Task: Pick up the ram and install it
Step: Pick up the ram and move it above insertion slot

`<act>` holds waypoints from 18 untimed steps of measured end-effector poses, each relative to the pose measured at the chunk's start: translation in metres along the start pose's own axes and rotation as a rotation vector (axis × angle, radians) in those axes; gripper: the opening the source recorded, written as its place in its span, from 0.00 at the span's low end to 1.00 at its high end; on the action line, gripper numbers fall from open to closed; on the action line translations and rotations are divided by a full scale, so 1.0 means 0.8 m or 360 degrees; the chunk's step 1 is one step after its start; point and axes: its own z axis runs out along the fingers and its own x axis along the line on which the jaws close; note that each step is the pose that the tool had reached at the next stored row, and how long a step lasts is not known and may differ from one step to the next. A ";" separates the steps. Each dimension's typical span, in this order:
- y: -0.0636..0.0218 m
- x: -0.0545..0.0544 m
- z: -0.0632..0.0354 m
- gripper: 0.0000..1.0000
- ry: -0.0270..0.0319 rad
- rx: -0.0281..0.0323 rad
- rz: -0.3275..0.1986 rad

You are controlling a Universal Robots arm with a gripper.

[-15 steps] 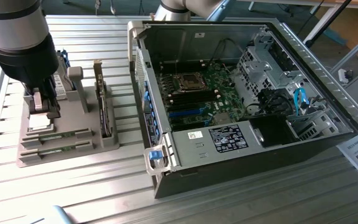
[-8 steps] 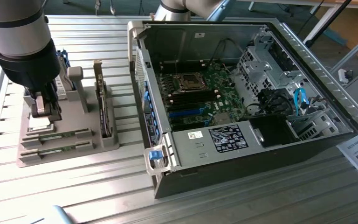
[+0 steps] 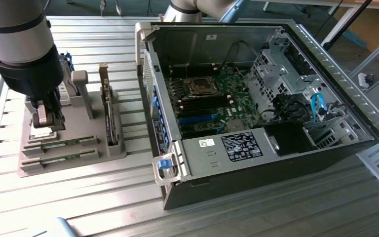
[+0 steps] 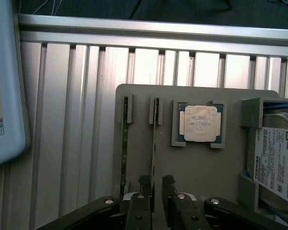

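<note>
gripper: gripper has its jaws mostly closed and grasps nothing; it hangs low over the grey parts holder at the exterior view's left
ram: the ram stands on edge in its holder slot, one end below the fingers; seated, not lifted; cannot tell if a finger touches it
neighbours: second ram stick in the parallel slot just beside it; processor chip in its recess on the ram's other side; hard drive beyond that
target: motherboard inside the open PC case, centre-right of the exterior view, well apart from the holder
done: gripper looks lined up over the stick; nothing else
left: grasp, lift and seating in the board, none of it done
</note>
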 end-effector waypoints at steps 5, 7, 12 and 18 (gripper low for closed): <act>0.001 0.012 0.001 0.24 0.00000 -0.00002 0.0000; 0.002 0.018 0.001 0.24 0.00001 -0.00002 0.0000; 0.003 0.029 0.001 0.24 0.00001 -0.00003 0.0000; 0.003 0.031 0.001 0.24 0.00000 -0.00001 0.0000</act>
